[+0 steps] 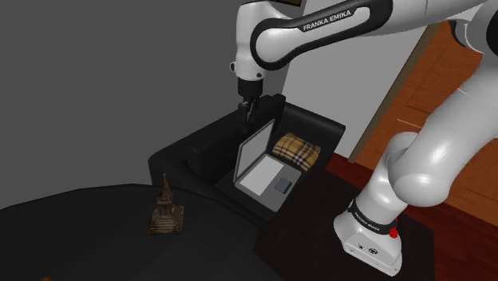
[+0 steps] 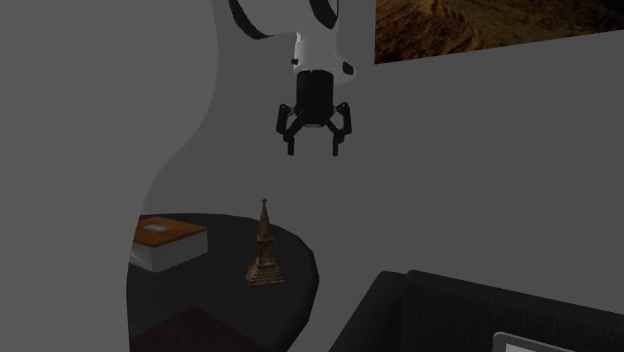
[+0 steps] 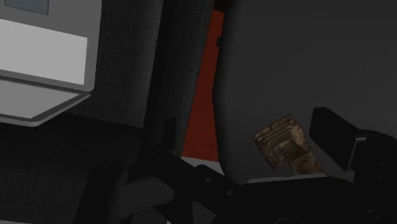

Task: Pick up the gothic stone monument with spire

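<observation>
Shoulder view — monument (image 1: 165, 211), "FRANKA EMIKA" arm (image 1: 297, 33)

Dark round table (image 2: 300, 270), spired stone monument (image 2: 265, 250) upright, thick book (image 2: 168, 243) nearby

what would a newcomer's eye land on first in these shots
The big white arm arcs from the shoulder view's lower right to its top, with its black gripper hanging open high up, well clear of everything. On the round dark table a small brown spired monument stands upright, a thick book lying apart from it. An open laptop and a plaid cushion rest on the black sofa.
</observation>
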Action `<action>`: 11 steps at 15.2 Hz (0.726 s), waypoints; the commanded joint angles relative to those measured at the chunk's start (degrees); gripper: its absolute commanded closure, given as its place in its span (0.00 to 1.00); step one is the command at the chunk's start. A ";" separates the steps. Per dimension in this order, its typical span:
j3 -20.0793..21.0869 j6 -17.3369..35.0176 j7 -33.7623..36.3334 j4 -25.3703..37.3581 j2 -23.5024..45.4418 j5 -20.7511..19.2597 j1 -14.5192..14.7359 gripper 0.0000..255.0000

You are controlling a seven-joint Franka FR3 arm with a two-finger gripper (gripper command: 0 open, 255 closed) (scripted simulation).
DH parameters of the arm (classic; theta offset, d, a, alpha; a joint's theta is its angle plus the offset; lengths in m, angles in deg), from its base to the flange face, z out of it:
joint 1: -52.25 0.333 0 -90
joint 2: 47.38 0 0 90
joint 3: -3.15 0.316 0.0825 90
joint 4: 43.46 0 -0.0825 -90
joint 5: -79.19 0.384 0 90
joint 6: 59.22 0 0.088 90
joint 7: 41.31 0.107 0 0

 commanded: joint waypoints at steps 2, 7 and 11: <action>1.39 2.82 -0.13 3.08 6.18 -0.77 1.20 0.00; 3.33 5.49 -0.15 9.88 16.23 -2.81 3.28 0.00; 4.54 6.63 -0.07 16.22 24.28 -4.91 5.25 0.00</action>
